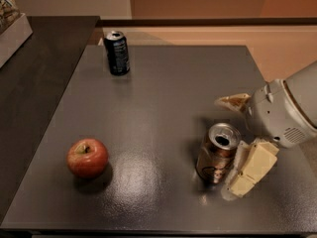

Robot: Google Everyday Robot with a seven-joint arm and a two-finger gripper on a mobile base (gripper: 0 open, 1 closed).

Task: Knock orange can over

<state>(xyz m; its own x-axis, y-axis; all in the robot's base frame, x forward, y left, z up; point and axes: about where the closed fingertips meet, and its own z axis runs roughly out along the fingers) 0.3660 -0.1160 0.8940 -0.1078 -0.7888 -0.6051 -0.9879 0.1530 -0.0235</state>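
Note:
The orange can point(217, 154) stands upright on the grey table point(163, 93), right of the middle and near the front, with its silver top and opening showing. My gripper point(241, 136) comes in from the right edge and is open. Its near finger point(250, 169) lies right beside the can's right side and seems to touch it. Its far finger point(233, 102) hangs behind and to the right of the can. The can is between the two fingers.
A dark blue can point(117, 52) stands at the table's far left. A red apple point(87, 157) sits at the front left. A darker counter point(34, 78) runs along the left with a white box point(12, 31) on it.

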